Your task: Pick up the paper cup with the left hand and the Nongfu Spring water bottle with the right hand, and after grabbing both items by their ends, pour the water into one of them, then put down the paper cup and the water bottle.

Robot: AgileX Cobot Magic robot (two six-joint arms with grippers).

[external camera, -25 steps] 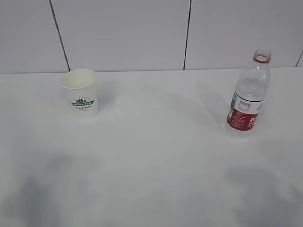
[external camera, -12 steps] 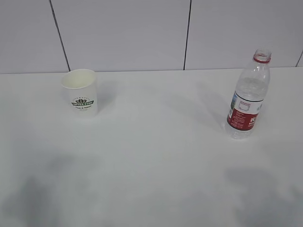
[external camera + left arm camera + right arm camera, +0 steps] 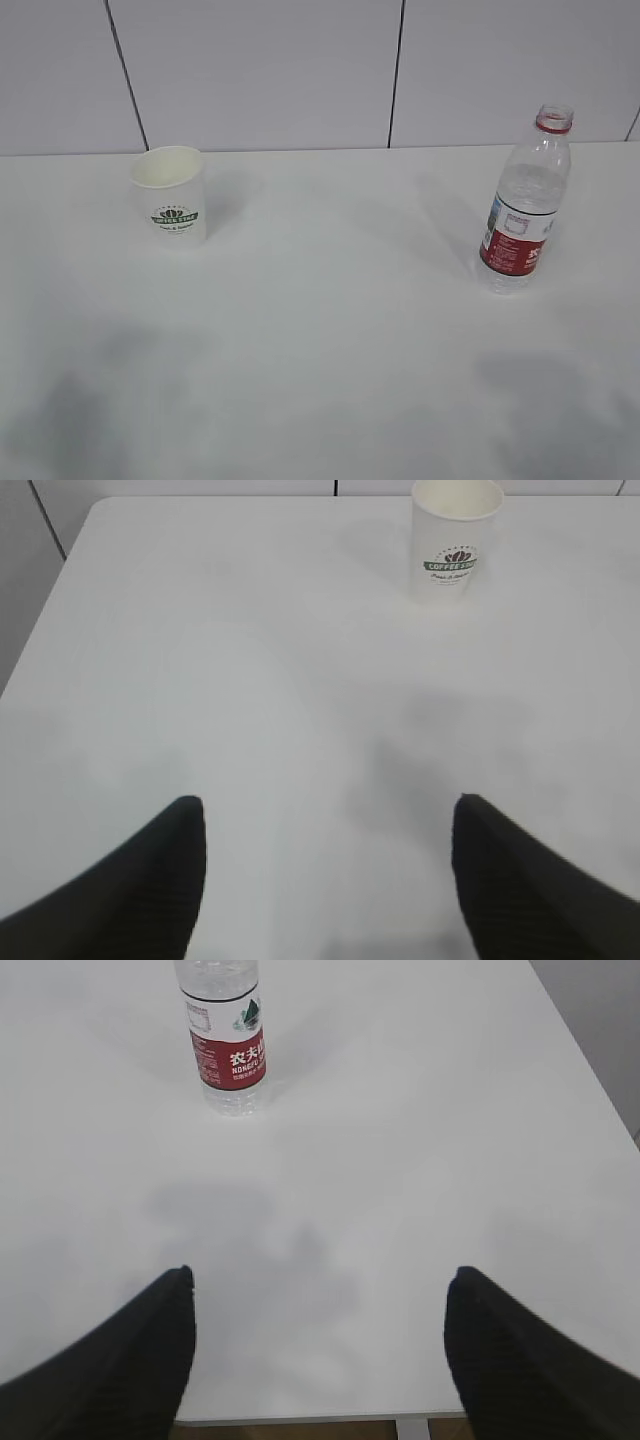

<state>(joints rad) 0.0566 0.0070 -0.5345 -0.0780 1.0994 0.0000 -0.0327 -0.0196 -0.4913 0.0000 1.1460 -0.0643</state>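
Paper cup [image 3: 169,194] upright; uncapped water bottle [image 3: 523,205] holds water; both hands spread wide, holding nothing

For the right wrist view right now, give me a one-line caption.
Open right gripper hangs above the white table, Nongfu Spring water bottle standing ahead.

The exterior camera looks down at a slant across the worktop [image 3: 320,330] toward the wall. Each wrist camera looks forward over its own fingers [image 3: 130,890], sharing with it the paper cup [image 3: 456,540] or bottle [image 3: 225,1035].
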